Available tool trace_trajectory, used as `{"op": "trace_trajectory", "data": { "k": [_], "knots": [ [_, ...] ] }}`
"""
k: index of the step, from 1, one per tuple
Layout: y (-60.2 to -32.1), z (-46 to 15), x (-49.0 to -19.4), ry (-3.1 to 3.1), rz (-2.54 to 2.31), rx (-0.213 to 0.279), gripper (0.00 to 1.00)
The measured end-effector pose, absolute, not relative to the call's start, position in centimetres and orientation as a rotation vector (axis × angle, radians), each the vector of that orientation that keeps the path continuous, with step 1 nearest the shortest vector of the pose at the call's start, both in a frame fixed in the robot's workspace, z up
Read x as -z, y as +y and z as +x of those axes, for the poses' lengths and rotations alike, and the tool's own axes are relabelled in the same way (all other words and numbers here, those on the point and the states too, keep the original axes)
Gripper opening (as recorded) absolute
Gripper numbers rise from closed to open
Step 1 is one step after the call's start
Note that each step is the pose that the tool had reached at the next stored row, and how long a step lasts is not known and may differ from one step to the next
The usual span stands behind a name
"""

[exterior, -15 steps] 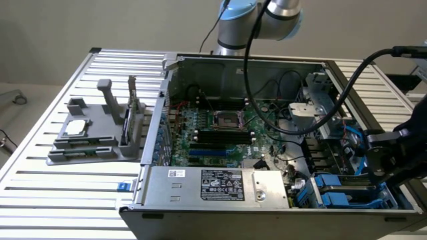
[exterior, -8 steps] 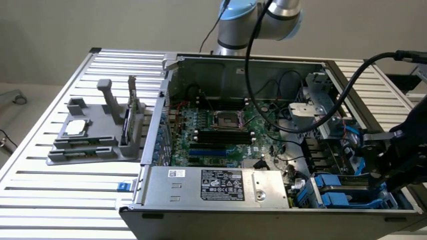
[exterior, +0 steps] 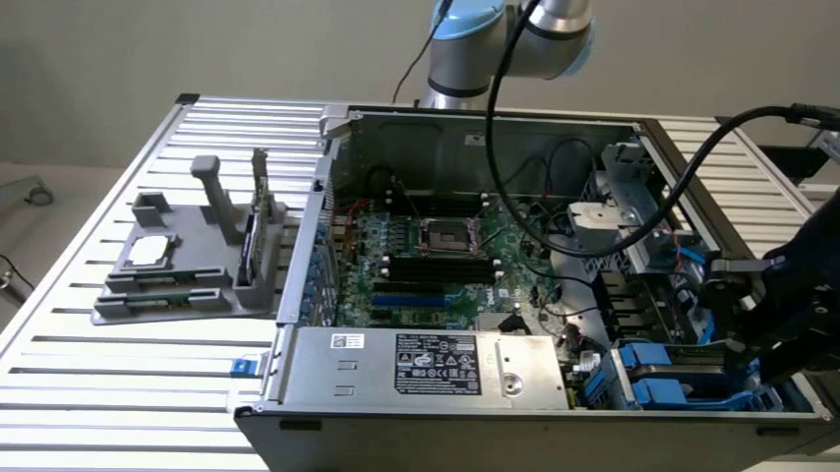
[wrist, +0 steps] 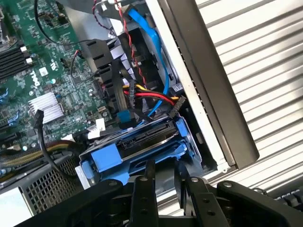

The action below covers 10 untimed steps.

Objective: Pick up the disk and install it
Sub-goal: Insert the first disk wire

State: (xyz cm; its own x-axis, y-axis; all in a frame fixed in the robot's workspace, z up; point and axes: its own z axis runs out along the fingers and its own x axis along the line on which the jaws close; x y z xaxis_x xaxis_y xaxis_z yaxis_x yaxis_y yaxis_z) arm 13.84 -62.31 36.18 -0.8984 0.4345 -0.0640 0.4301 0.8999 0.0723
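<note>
1. Right, I am looking at the computer case (exterior: 315, 226) lying open on the slatted table (exterior: 118, 383), its motherboard (exterior: 420, 246) facing up
2. The gripper (exterior: 750, 354) hangs over the case's corner at the exterior view's right, at the near end, where the blue drive carriers sit
3. The disk (wrist: 144, 137) stands on edge in that corner bay of the case, framed by its blue carrier (wrist: 106, 158); its connector edge faces up, out of the open case
4. In the wrist view the gripper (wrist: 165, 165) is right at the carrier's near edge, and I cannot tell whether the jaws are pinching that edge or standing free of it
5. A bundle of red cable (wrist: 151, 97), yellow wires and a blue cable (wrist: 151, 42) runs along the case's inner wall just past the disk; I cannot tell whether any of it is plugged into the disk
6. The power supply (exterior: 434, 366), with its white label, fills the case's near end beside the drive bay
7. Outside the case, at the exterior view's left, a grey fixture (exterior: 184, 285) stands on the table holding a small square chip (exterior: 151, 251) and a thin dark upright card (exterior: 250, 236), both well apart from the gripper
</note>
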Motion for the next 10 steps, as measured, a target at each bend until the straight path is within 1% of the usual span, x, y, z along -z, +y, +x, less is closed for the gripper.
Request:
{"op": "trace_trajectory", "data": {
  "k": [10],
  "knots": [
    [-61.82, 13.76, -35.78, 2.950, 0.815, -0.080, 0.31]
  ]
}}
